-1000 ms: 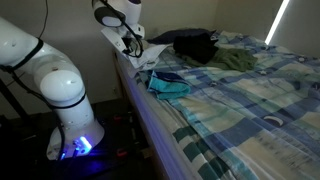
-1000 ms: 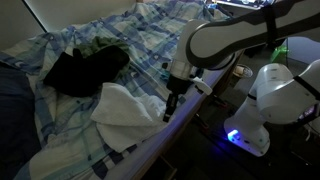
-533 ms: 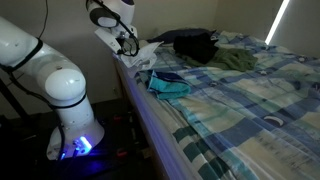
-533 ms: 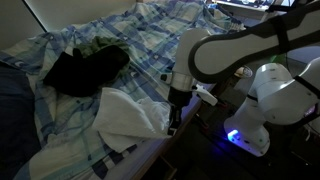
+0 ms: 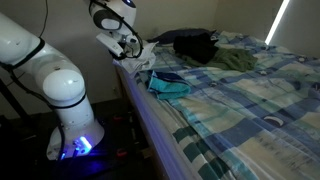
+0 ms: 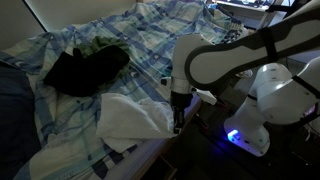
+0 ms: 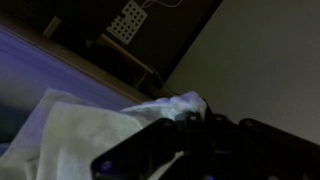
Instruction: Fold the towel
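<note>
While your gripper [image 6: 178,122] hangs at the mattress edge, its fingers appear pinched on a corner of the towel [image 6: 128,118], though the wrist view is dark and blurred and shows only the cloth drawn up to a peak against them; the towel, white and rumpled, lies in a loose heap on the plaid blanket [image 5: 250,110] at the side of the bed nearest the robot, its gripped corner reaching the rim. Just beside it along the same edge lies a smaller teal cloth [image 5: 168,86], clear of the fingers; farther in on the bed sits a dark garment [image 6: 85,68], with an olive-green garment [image 5: 235,62] next to it, both well apart from your gripper. Your arm [image 6: 230,55] arches over the bed's edge above the towel; the robot's base [image 5: 62,95] stands close beside the bed, a blue light [image 5: 80,146] glowing low on it. Open blanket spreads beyond the teal cloth and across the middle of the bed; on the robot's side the mattress drops away directly below the fingers.
</note>
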Controlling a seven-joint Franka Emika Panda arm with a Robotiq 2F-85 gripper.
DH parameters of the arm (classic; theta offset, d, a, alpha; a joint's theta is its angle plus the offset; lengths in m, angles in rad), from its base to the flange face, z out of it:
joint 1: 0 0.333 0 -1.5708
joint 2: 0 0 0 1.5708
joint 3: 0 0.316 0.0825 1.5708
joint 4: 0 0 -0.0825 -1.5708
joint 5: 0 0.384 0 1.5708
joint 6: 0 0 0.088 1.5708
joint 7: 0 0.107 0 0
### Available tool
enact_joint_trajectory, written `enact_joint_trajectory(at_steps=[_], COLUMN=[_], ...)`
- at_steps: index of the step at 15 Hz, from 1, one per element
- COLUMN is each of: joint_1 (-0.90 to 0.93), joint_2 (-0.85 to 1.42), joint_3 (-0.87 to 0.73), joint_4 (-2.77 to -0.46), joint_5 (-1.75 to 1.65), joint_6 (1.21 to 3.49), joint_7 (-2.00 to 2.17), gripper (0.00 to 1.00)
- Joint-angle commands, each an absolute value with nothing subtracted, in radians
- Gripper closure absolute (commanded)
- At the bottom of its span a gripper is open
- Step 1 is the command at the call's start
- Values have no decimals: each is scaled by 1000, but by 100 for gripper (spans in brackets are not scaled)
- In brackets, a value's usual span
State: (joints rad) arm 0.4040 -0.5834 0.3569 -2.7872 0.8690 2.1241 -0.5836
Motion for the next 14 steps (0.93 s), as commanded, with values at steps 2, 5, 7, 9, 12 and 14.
enact_joint_trajectory(at_steps=[2,5,7,9,12,14], joint_1=[299,261,246,237,232,232], joint_2=[-579,-585,-589,-591,-594,-599], joint_3=[362,369,373,374,375,376], joint_4=[-2787,-2787,-2787,-2787,-2787,-2787], joint_5=[784,762,753,747,748,752], joint_6=[2074,2051,2041,2036,2029,2023], joint_7=[-612,-625,-627,-629,-629,-629], gripper=[99,99,99,99,69,56])
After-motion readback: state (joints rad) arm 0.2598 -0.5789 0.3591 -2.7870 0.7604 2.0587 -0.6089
